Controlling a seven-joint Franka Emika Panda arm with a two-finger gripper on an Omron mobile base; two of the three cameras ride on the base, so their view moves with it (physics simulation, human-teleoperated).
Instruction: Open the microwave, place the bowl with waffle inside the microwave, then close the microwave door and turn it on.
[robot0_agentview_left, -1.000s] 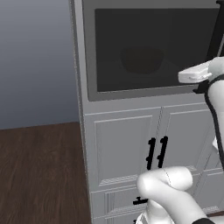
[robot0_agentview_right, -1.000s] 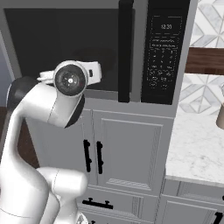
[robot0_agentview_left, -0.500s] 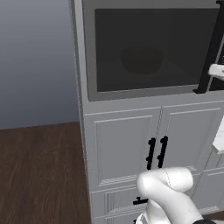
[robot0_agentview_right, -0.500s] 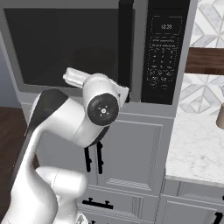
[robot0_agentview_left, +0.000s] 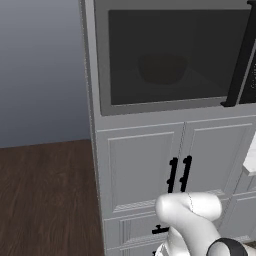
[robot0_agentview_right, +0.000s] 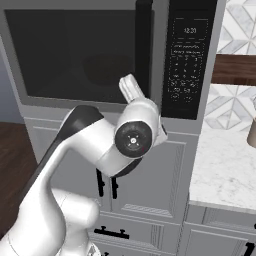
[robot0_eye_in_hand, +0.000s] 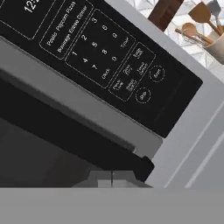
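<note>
The microwave (robot0_agentview_left: 170, 55) is built in above grey cabinets, and its door (robot0_agentview_right: 80, 50) is closed. Behind the dark glass the bowl (robot0_agentview_left: 162, 67) shows as a dim round shape, also faint in the right base view (robot0_agentview_right: 102, 67). The black bar handle (robot0_agentview_right: 144, 45) stands right of the window, beside the dark control strip (robot0_agentview_right: 189, 60). In the hand view my gripper (robot0_eye_in_hand: 111, 178) is shut on nothing, just below the handle's lower end (robot0_eye_in_hand: 140, 164), facing the keypad (robot0_eye_in_hand: 105, 57). My wrist (robot0_agentview_right: 132, 137) hangs in front of the microwave's lower edge.
Grey cabinet doors with short black handles (robot0_agentview_left: 179, 175) sit under the microwave. A marble counter (robot0_agentview_right: 225, 165) lies to the right, with a holder of wooden utensils (robot0_eye_in_hand: 210, 39) and a dark wood shelf (robot0_agentview_right: 235, 70) above. Wood floor (robot0_agentview_left: 45, 190) spreads to the left.
The arm has swung down and in from the handle's height. In the left base view the hand has slid off the right edge. In the right base view the wrist has moved right and lower.
</note>
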